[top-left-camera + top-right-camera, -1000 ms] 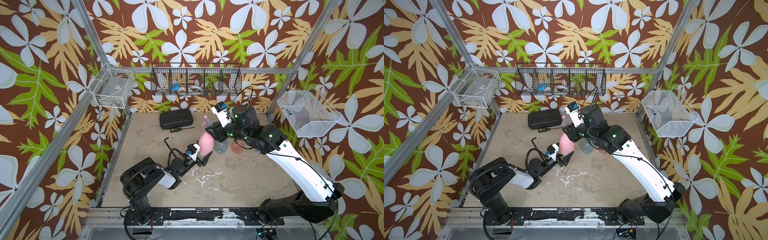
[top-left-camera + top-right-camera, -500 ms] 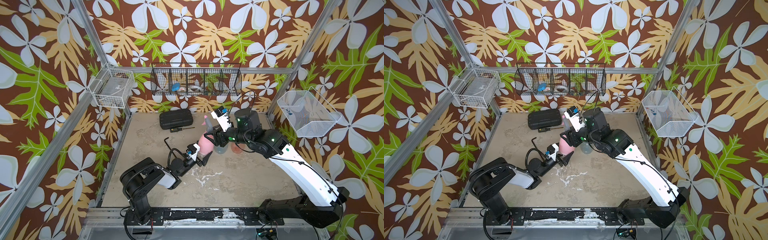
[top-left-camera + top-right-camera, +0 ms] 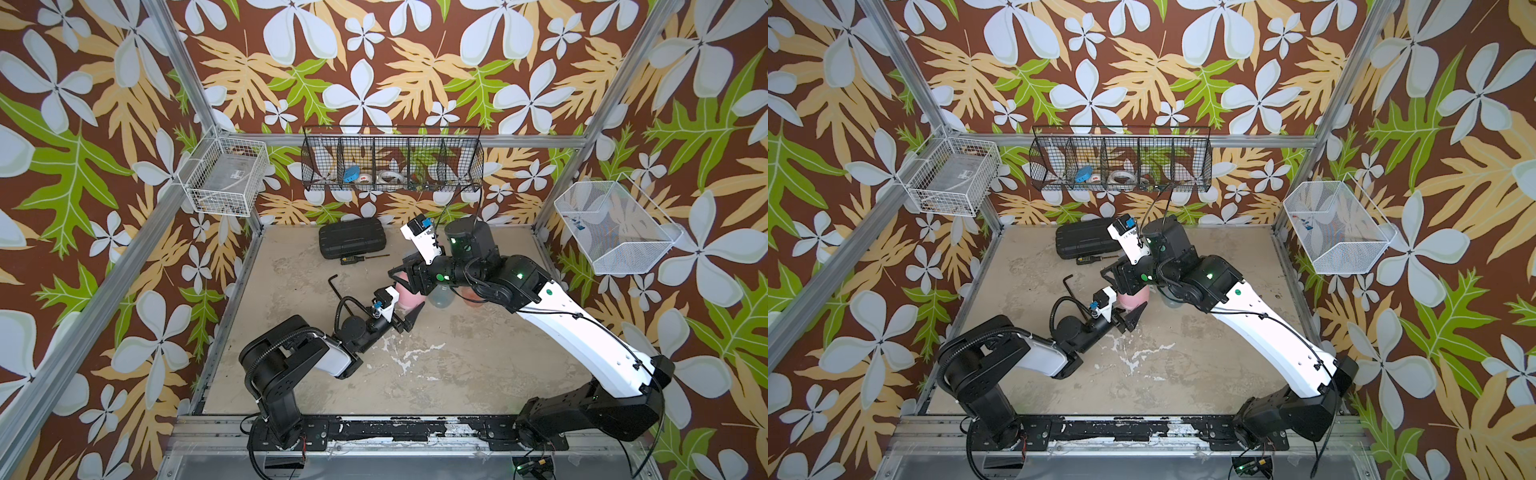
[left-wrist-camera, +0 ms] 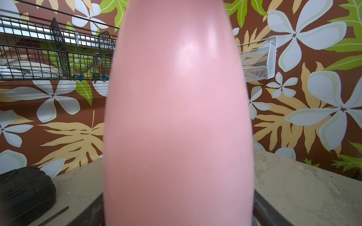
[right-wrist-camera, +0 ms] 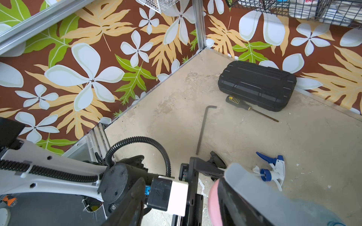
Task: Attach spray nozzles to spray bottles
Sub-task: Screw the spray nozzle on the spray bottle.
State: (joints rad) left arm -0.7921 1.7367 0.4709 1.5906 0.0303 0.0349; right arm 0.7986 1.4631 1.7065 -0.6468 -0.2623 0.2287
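— Pink bottle upright mid-desk, the left fingers pinching its lower body from both sides.
— And the right arm?
— The right fingers hang at the bottle's top, against the pink-and-grey nozzle; gripping or not, I cannot tell.
— The rest?
— Clear bottle and orange bottle stand just beside the pink one. White-and-blue nozzle lies flat on the desk.
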